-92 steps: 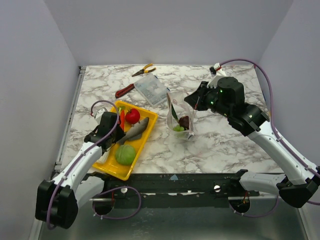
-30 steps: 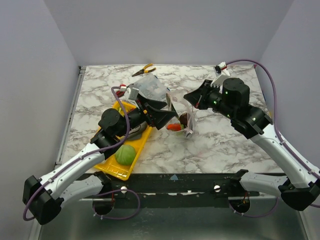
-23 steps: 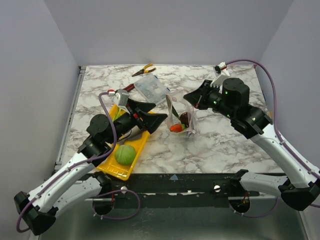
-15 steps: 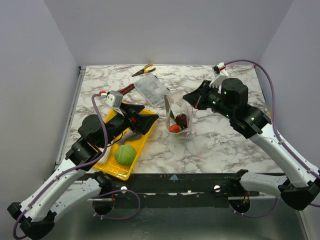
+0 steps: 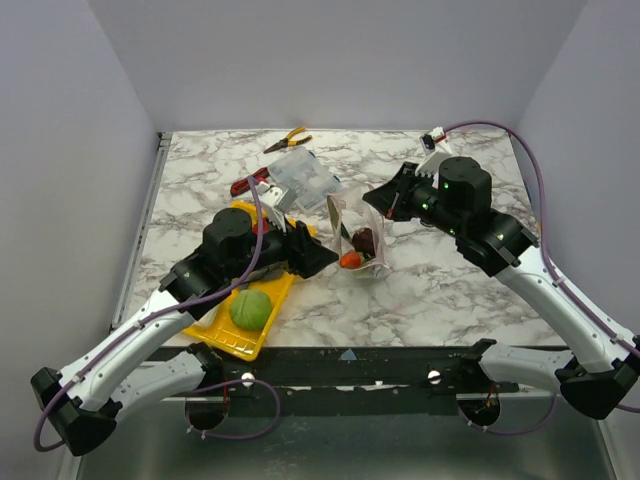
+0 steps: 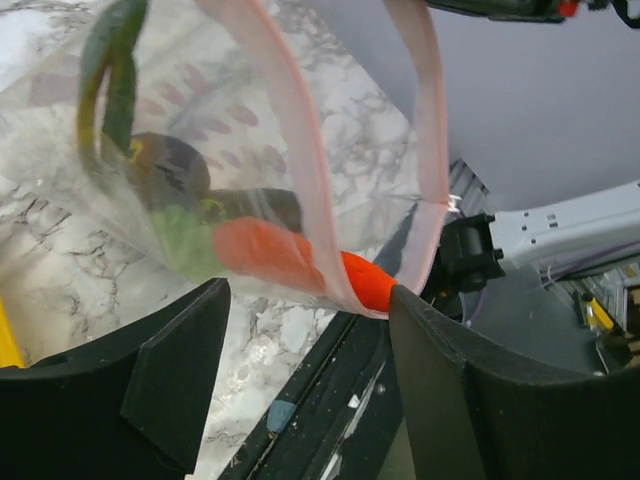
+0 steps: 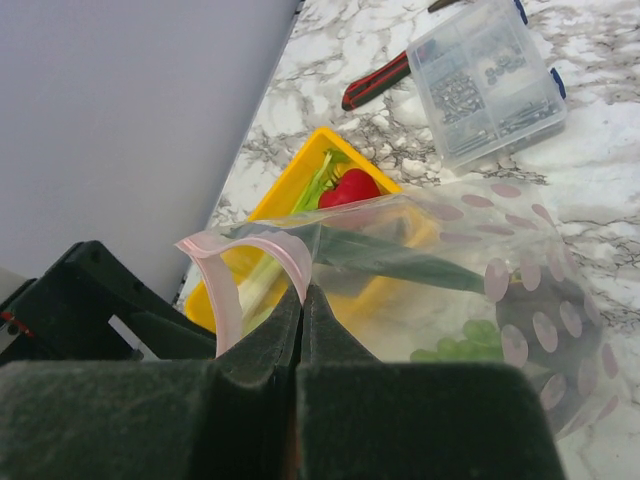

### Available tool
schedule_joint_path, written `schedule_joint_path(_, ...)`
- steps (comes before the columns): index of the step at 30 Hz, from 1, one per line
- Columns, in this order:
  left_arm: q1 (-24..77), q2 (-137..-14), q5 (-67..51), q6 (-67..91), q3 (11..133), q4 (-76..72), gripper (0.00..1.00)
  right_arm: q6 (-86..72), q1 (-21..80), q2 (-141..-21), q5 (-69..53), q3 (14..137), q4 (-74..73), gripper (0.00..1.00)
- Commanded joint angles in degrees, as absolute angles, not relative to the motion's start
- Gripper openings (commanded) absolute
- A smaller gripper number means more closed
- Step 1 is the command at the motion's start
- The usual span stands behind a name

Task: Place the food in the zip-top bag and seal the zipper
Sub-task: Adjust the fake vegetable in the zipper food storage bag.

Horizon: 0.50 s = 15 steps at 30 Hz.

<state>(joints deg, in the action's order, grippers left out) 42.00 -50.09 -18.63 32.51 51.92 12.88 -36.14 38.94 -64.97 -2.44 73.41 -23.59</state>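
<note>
1. Surface: marble table (image 5: 440, 290), with both arm bases at its near edge.
2. Near left: yellow tray (image 5: 225, 338), set at a slant, with the green cabbage (image 5: 251, 308) in its near half. From above, the left arm covers the far half. The right wrist view shows a red tomato (image 7: 352, 188) and pale green stalks lying there.
3. The left gripper (image 5: 320, 258) is just past the tray's far right corner, aimed at the bag's lower part. Its fingers (image 6: 170, 380) stand well apart with nothing held. The lower edge of the bag's mouth hangs just beyond their tips; whether they touch cannot be told.
4. Mid-table: zip-top bag (image 5: 343, 222), held upright. It is clear film printed with pink ovals, and no lettering is legible. At the bottom lie an orange-red piece (image 6: 270, 255), the dark brown ball (image 5: 365, 240) and leafy greens (image 6: 185, 235).
5. The zipper (image 6: 430, 130) is a pink strip round the mouth, gaping unsealed.
6. The right gripper (image 7: 301, 305) is right of the bag, its fingers pressed together on the strip.
7. Behind the bag: clear box (image 5: 303, 178), its contents too small to identify. Red-handled pliers (image 5: 250, 184) lie just beside it on the left, and yellow-handled pliers (image 5: 287, 140) lie near the far edge.
</note>
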Motion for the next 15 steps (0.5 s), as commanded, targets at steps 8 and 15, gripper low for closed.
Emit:
schedule_joint_path(8,49.1,-54.9,-18.7,8.1,75.9,34.7,0.62,-36.2,39.2,-65.0,-4.5,73.6,-21.0,0.01)
schedule_joint_path(15,54.1,-68.5,-7.3,11.7,87.7,48.9,0.58,-36.2,39.1,-65.4,-4.8,73.5,-21.3,0.01)
